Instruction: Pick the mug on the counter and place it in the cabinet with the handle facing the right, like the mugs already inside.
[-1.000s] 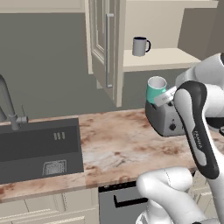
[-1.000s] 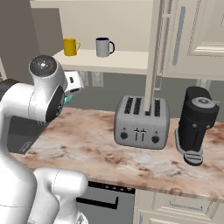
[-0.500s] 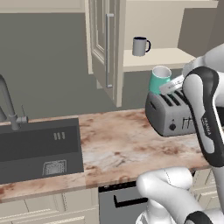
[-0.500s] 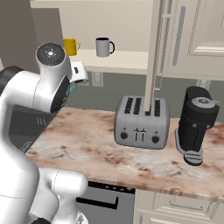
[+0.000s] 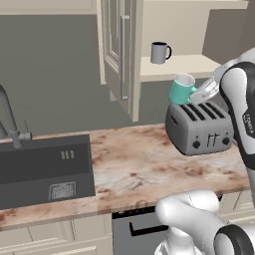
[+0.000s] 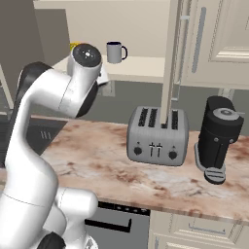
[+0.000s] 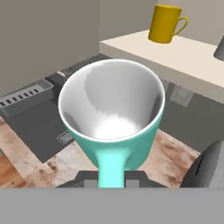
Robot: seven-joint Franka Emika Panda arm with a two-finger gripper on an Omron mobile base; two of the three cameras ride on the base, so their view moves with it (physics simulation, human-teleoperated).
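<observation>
The teal-green mug (image 5: 180, 91) hangs in the air left of the toaster, just below the front edge of the cabinet's pale shelf (image 5: 184, 65). My gripper (image 5: 200, 93) is shut on its handle (image 7: 112, 165), which points right toward my wrist. In the hand view the mug (image 7: 114, 114) opens toward the camera with its white inside showing, and my gripper (image 7: 111, 178) clamps the teal loop. A grey mug (image 5: 159, 52) stands on the shelf, its handle to the right. The marbled counter (image 5: 134, 164) lies below. The cabinet door (image 5: 121, 55) stands open.
A silver toaster (image 5: 200, 128) sits to the right of the mug. A black coffee machine (image 6: 218, 137) stands right of the toaster (image 6: 156, 136). A yellow mug (image 7: 165, 22) is farther along the shelf. The dark sink (image 5: 42, 169) and faucet (image 5: 11, 122) are at the left.
The arm has carried the teal mug a little higher and nearer the shelf. The gripper has stayed shut on the handle.
</observation>
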